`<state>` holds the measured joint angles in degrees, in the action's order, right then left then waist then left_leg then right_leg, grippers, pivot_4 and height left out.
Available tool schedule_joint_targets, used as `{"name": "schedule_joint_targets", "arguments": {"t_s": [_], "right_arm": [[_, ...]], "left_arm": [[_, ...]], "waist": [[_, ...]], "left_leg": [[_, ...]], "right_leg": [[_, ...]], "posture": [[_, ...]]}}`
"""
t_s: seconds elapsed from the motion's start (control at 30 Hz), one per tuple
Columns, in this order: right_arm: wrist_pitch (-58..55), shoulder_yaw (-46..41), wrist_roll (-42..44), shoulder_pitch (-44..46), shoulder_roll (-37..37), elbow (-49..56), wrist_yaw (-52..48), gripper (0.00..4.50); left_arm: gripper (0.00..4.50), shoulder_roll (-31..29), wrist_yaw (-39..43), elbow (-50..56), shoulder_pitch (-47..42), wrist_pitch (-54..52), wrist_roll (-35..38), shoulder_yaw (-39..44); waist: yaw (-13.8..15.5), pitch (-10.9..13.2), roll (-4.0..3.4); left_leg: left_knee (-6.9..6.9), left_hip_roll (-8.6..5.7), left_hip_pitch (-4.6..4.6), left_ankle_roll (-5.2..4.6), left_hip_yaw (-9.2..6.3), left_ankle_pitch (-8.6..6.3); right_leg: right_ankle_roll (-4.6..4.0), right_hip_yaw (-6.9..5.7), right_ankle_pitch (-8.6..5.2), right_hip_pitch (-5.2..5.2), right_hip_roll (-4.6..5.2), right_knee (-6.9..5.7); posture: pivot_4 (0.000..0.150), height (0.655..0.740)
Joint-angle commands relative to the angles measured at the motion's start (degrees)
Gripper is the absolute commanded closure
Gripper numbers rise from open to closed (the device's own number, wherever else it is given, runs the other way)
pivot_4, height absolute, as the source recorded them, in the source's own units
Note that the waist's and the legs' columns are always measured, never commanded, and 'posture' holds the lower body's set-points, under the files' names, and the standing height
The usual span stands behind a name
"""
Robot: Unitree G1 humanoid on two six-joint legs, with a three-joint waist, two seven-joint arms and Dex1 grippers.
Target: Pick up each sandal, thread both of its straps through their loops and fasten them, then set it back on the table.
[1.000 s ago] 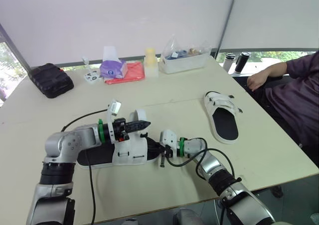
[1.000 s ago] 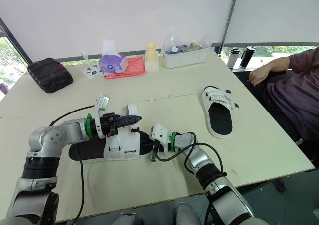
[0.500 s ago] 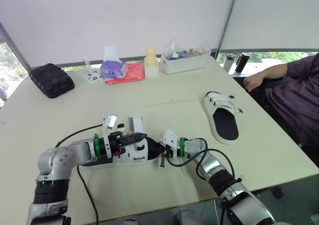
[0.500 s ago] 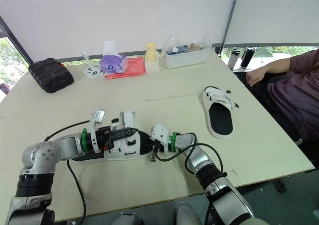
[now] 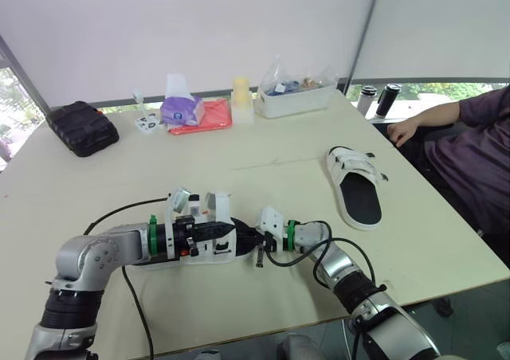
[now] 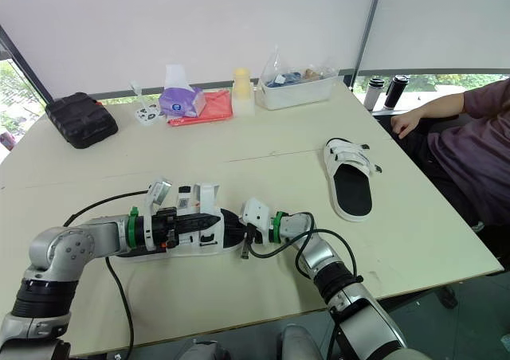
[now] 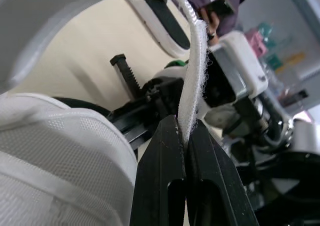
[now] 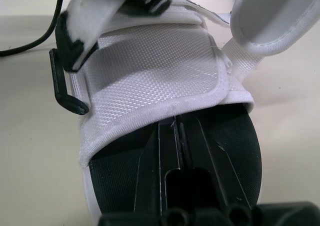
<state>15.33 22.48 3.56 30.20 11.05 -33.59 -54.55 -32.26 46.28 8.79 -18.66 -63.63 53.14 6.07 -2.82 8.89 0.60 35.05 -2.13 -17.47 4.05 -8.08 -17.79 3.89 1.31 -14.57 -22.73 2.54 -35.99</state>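
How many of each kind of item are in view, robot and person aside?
Sandals: 2
Black case: 1
Tissue pack: 1
Red cloth: 1
Pale yellow container: 1
Clear tub: 1
Small white gadget: 1
Flasks: 2
Total: 10

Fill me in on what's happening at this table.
The robot is working on the near sandal on the table. Its left gripper is shut on one white strap, held up off the upper. Its right gripper, fingers together, is pushed into the sandal's open end under the upper. A second sandal lies apart, farther right, near a seated person.
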Motion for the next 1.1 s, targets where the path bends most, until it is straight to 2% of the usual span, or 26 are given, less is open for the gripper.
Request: {"name": "schedule_joint_targets", "arguments": {"t_s": [0.03, 0.2, 0.37, 0.47, 0.63, 1.1], "right_arm": [[-4.73, 2.42, -5.88, -3.71, 1.75, -8.31, 1.7, 4.5], [-4.56, 2.56, -6.03, -3.55, 1.75, -8.78, 1.45, 4.5], [-4.34, 2.65, -6.12, -3.16, 1.52, -9.47, 1.49, 4.5], [-4.34, 2.64, -6.14, -3.05, 1.39, -9.65, 1.62, 4.5], [-4.37, 2.63, -6.17, -3.49, 1.45, -9.46, 1.86, 4.5], [-4.46, 2.33, -6.06, -3.59, 1.47, -9.41, 2.09, 4.5]], "left_arm": [[4.46, 1.01, -1.93, -1.29, -4.07, -0.45, 3.92, 5.57], [4.46, 3.27, -7.95, -4.22, -9.15, -5.16, 12.16, 12.63], [4.46, 4.23, -11.37, -3.89, -10.41, -6.73, 13.94, 12.79], [4.46, 3.3, -9.86, -1.48, -9.01, -6.6, 12.66, 9.88], [4.46, -1.53, -2.37, 1.33, -3.64, -2.22, 6.54, 3.34], [4.46, -3.35, 1.87, -0.99, 0.06, 0.97, 1.26, 0.78]], "waist": [[0.05, 0.02, 0.05], [-0.04, 0.03, 0.13], [-0.11, 0.05, 0.14], [-0.16, 0.04, 0.16], [-0.63, 0.09, 0.07], [-0.66, 0.1, 0.15]], "left_leg": [[0.0, 0.0, 0.0, 0.0, 0.0, 0.0], [0.0, 0.0, -0.03, 0.0, -0.01, 0.0], [-0.02, 0.0, 0.01, 0.03, -0.01, 0.02], [-0.02, -0.01, 0.01, 0.11, -0.01, 0.06], [-0.06, -0.01, 0.01, 0.13, 0.01, 0.06], [-0.05, 0.01, 0.0, 0.12, -0.04, 0.05]], "right_leg": [[0.0, -0.01, 0.0, 0.0, 0.0, 0.0], [0.0, -0.03, 0.0, -0.01, 0.0, 0.0], [0.02, -0.03, 0.01, -0.01, 0.0, 0.0], [0.02, -0.04, 0.01, -0.02, -0.01, 0.0], [0.01, -0.03, 0.01, -0.05, -0.01, 0.0], [0.0, -0.04, 0.0, -0.14, 0.01, 0.03]], "posture": [[0.15, 0.74], [0.15, 0.74], [0.15, 0.74], [0.15, 0.74], [0.15, 0.74], [0.15, 0.74]]}}
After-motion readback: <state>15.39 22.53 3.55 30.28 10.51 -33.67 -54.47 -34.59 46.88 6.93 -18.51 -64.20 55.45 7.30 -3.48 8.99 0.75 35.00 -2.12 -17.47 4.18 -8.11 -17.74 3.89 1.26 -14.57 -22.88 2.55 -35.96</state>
